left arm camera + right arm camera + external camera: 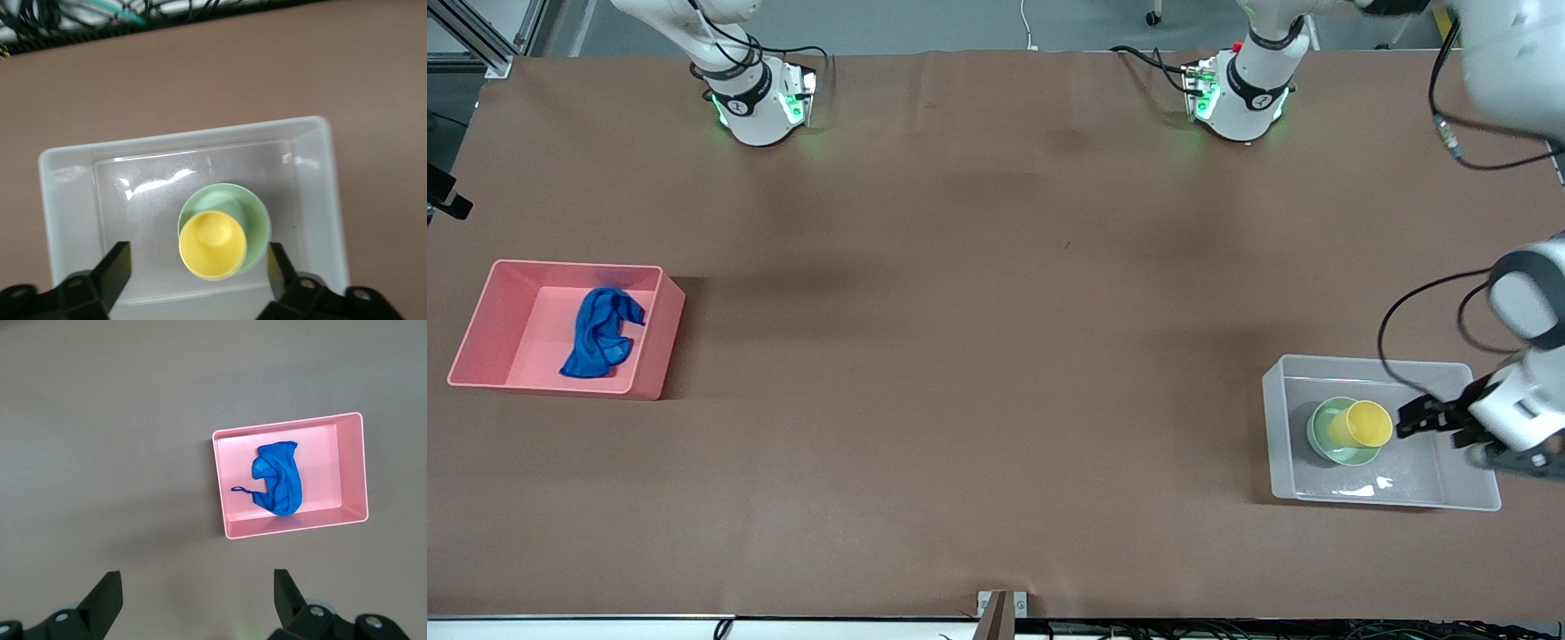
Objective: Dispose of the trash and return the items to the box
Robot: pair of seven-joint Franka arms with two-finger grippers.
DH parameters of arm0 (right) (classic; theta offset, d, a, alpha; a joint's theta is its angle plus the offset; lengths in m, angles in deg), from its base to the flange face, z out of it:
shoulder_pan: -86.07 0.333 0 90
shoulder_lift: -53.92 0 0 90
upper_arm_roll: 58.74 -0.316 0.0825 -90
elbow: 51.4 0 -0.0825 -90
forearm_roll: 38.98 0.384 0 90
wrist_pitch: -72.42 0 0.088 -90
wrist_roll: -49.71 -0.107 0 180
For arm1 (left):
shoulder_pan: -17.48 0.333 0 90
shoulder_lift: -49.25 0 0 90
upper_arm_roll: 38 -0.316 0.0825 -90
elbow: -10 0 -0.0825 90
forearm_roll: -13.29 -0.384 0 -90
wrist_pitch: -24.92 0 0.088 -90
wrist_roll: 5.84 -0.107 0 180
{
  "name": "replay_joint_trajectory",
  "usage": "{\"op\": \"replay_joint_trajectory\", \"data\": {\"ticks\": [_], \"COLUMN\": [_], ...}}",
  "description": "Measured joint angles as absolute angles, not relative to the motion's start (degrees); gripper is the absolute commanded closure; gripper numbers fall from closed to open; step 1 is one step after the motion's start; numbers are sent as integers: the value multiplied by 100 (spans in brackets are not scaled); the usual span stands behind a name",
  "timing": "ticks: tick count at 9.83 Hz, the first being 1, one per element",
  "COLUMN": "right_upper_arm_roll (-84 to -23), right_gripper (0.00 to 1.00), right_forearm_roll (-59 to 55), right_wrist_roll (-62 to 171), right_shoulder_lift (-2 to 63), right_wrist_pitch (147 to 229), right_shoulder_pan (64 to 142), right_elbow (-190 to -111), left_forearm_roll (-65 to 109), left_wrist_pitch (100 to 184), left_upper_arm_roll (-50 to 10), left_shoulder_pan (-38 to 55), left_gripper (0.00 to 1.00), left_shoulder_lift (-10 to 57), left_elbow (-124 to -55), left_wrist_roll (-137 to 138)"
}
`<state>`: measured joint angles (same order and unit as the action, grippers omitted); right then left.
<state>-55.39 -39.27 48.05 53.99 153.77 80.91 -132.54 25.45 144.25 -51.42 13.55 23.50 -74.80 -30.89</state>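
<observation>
The blue cloth rag (600,333) lies in the pink bin (503,311) at the right arm's end of the table; both also show in the right wrist view, the rag (280,480) inside the bin (333,453). The yellow cup (1360,424) stands in the mint-green bowl (1323,436) inside the clear plastic box (1414,467) at the left arm's end. My left gripper (1423,418) is open and empty well above the box. My right gripper (197,581) is open and empty, high over bare table.
The brown table mat (978,356) stretches between the two bins. The arm bases (760,107) stand along the edge farthest from the front camera. A black cable (1396,320) loops over the clear box by the left wrist.
</observation>
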Motion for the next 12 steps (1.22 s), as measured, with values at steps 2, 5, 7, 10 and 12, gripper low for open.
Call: {"op": "replay_joint_trajectory", "data": {"ticks": [2,5,7,10,12], "right_upper_arm_roll": [-5540,-5537,-5539,-5539,-5540], "right_gripper": [0,0,0,0,0], "right_forearm_roll": [-3927,-3927,-3927,-3927,-3927], "right_wrist_roll": [4806,4807,4808,4809,4809], "right_shoulder_lift": [5397,5395,5393,5393,5393], "right_wrist_pitch": [15374,15372,15343,15306,15298], "right_shoulder_pan": [8094,8095,8097,8099,8099], "right_elbow": [-13252,-13246,-13244,-13241,-13241], "left_forearm_roll": [1985,1256,1232,1232,1232], "left_wrist_pitch": [13296,12198,12114,11828,11229], "left_upper_arm_roll": [-4816,-3901,-3732,-3521,-3511], "left_shoulder_pan": [1360,1345,1358,1461,1458], "left_gripper": [0,0,0,0,0], "left_shoulder_lift": [3525,5015,5737,5773,5216], "left_elbow": [-7758,-8278,-8913,-8661,-7741], "left_wrist_roll": [-2798,-1397,-1103,-981,-973]}}
